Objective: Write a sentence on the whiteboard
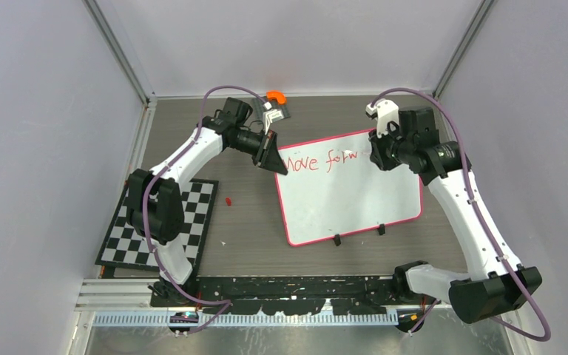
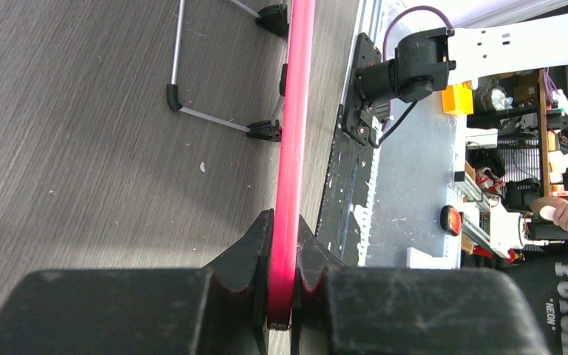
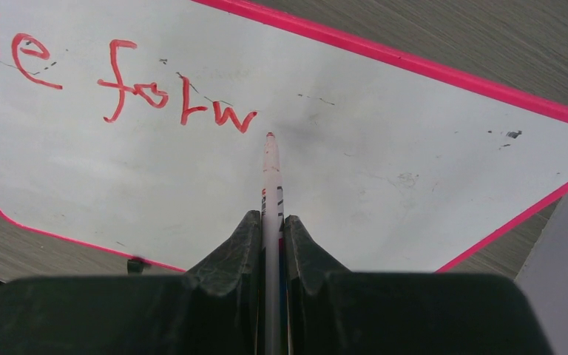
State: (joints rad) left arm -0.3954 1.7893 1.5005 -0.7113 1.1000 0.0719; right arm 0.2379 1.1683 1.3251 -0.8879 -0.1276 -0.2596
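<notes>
The whiteboard point(image 1: 347, 200), white with a pink-red rim, stands tilted on the table's middle right. My left gripper point(image 1: 280, 167) is shut on its upper left corner; in the left wrist view the jaws pinch the pink rim point(image 2: 293, 111) edge-on at the left gripper point(image 2: 284, 222). My right gripper point(image 3: 271, 222) is shut on a white marker point(image 3: 270, 174), whose red tip sits at the board surface just right of the last letter. The sentence point(image 1: 322, 160) reads "Move forw" in red; the right wrist view shows "ve forw" point(image 3: 140, 92).
A black-and-white checkerboard mat point(image 1: 159, 222) lies at the left by the left arm. A small red piece point(image 1: 228, 200) rests between mat and board. An orange and grey object point(image 1: 276, 100) sits at the back. The board's wire stand point(image 2: 192, 111) reaches behind it.
</notes>
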